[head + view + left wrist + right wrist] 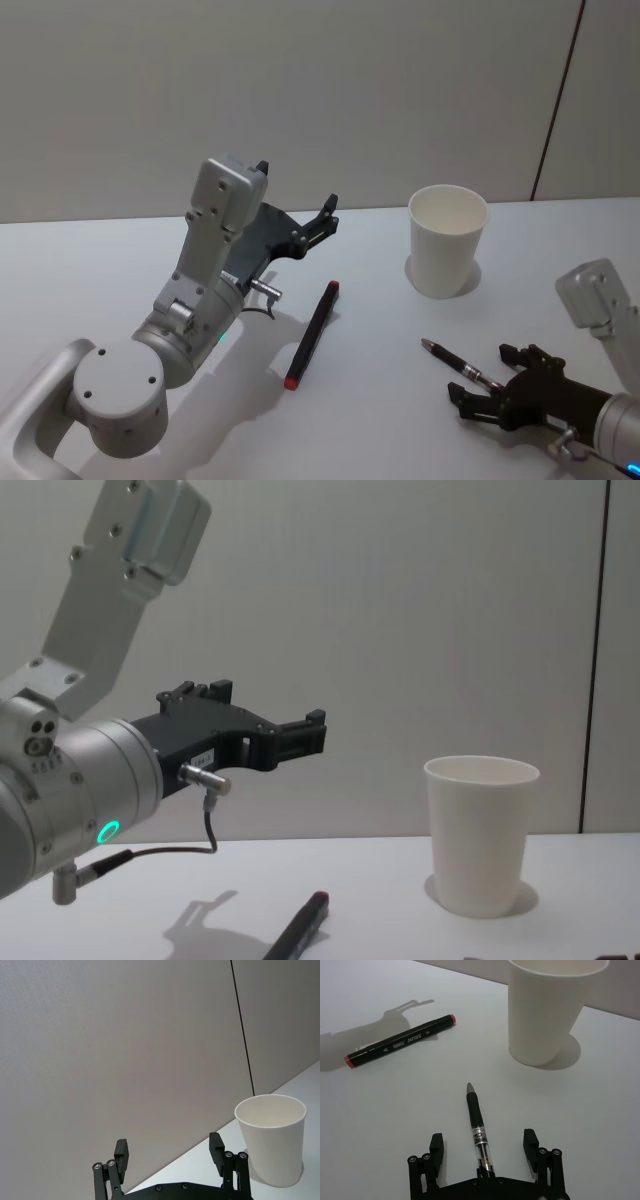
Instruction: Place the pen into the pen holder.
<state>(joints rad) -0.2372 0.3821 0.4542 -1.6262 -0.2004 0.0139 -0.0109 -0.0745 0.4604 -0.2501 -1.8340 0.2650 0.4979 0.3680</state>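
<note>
Head: white table (100,270), plain grey wall (300,90) behind its far edge. Tapered white paper cup (446,250) stands upright near the far edge, right side. Black ballpoint pen with a clear barrel (450,361) lies flat toward the near right corner, apart from the cup. Black marker with red ends (311,333) lies mid-table.
Left wrist: left gripper (169,1145) spread wide, empty.
Right wrist: right gripper (483,1138) spread wide, straddling the pen's rear end, fingers (436,1142) clear of the barrel.
Chest: left gripper is raised off the table.

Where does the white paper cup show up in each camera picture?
Head: paper cup right of centre, near the wall.
Chest: paper cup right of centre.
Left wrist: paper cup beyond the left gripper.
Right wrist: paper cup beyond the pen's tip.
Shared landmark: black marker, left of it.
</note>
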